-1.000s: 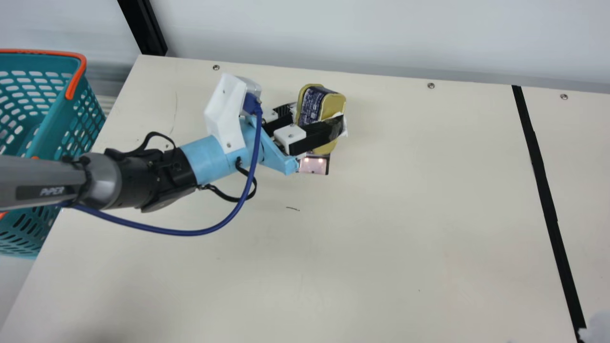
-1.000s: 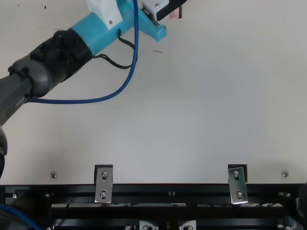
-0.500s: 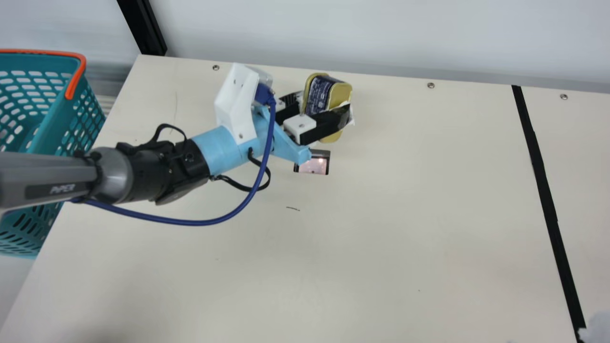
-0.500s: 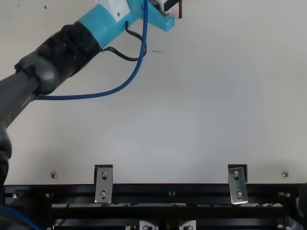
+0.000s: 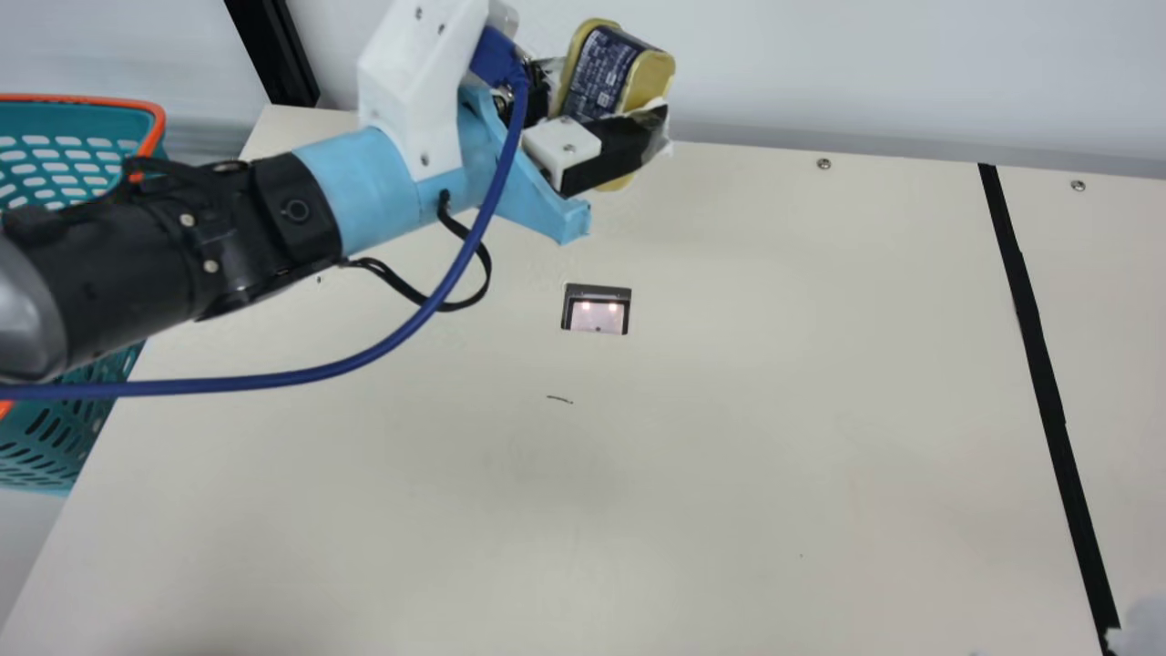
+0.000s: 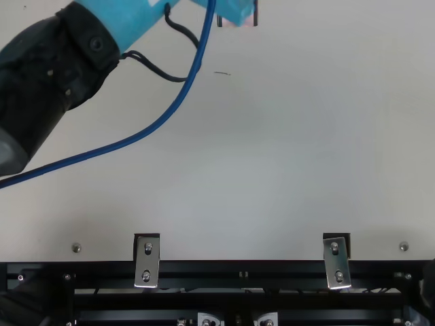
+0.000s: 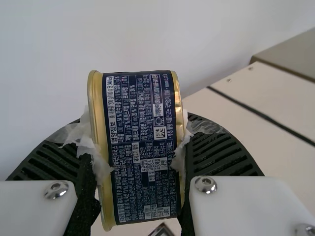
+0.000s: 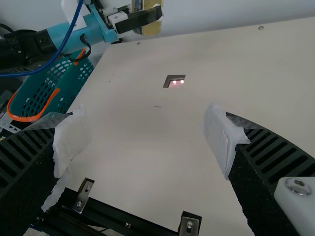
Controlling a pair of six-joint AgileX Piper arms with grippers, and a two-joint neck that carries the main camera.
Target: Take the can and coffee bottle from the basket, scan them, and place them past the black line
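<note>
The relation that matters is the can's offset from the scanner: the gold-rimmed can with a dark blue printed label (image 5: 597,75) is raised above the cream table (image 5: 729,474), and in the main view it appears beyond the small lit scanner window (image 5: 598,315), apart from it. The left gripper (image 7: 138,129) is clamped on the can's two gold-rimmed ends, the can's long side running across the line between its fingers. The right gripper (image 8: 146,135) has its fingers spread with nothing between them. Since the left gripper already has the can, that arm seems the one to act: if a scan is due, the code must be brought round to the window; otherwise the carry runs toward the robot's right, past the black line (image 5: 1034,319).
</note>
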